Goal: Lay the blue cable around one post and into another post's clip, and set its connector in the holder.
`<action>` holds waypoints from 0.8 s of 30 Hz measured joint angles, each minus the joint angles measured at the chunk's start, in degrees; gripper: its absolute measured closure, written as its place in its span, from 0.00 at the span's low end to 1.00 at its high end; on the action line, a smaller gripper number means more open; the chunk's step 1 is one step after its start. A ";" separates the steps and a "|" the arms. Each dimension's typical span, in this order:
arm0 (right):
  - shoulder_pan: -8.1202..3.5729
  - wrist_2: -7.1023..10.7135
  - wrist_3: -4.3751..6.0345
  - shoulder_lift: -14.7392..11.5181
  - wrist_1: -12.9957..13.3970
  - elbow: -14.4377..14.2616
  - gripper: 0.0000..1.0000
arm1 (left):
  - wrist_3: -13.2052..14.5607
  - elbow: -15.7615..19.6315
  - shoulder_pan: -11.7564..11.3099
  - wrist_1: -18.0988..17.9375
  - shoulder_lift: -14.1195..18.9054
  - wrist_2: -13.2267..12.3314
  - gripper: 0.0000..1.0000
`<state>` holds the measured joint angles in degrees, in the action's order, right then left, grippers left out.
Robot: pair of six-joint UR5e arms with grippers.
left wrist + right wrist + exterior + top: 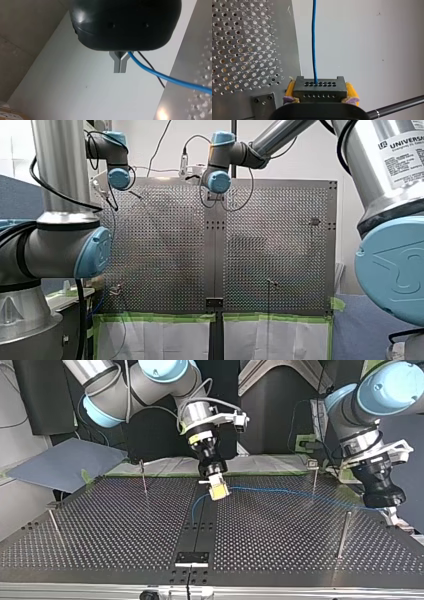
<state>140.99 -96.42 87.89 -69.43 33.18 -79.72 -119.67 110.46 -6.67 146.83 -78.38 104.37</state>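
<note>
Top view, left to right: a thin post stands by the table's left edge. A second thin post stands near the far edge, with bare perforated plate between them. At the middle hangs my right gripper; I cannot judge its height above the plate, and what it clamps is hidden here. The right wrist view settles that: the yellow pads are closed tight on the dark connector, and the blue cable runs straight out of its face. A short loop of cable droops to the plate beside that gripper.

The rest spans rightward through the air past the clip post; whether it touches that post I cannot tell. It runs on beyond a taller post, out to my left gripper.

Left wrist view: my left gripper has its metal fingers pressed together at the tips, over a pale surface beside the plate's edge. The cable emerges at their root, where the black body hides the actual hold.

Front view: wrist joints mask both grippers.
</note>
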 joint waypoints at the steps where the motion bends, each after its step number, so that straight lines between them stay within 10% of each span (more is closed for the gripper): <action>1: 0.00 0.00 -0.02 0.51 -0.02 0.50 1.00 | -0.01 -0.47 -0.47 -0.01 -0.45 -0.46 1.00; 24: -0.33 0.09 0.37 7.78 -1.16 9.71 1.00 | -0.25 -9.66 -8.48 0.05 -6.90 -6.91 1.00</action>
<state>140.66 -96.33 88.26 -61.65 32.01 -70.01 -119.92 100.80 -15.15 146.88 -85.28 97.46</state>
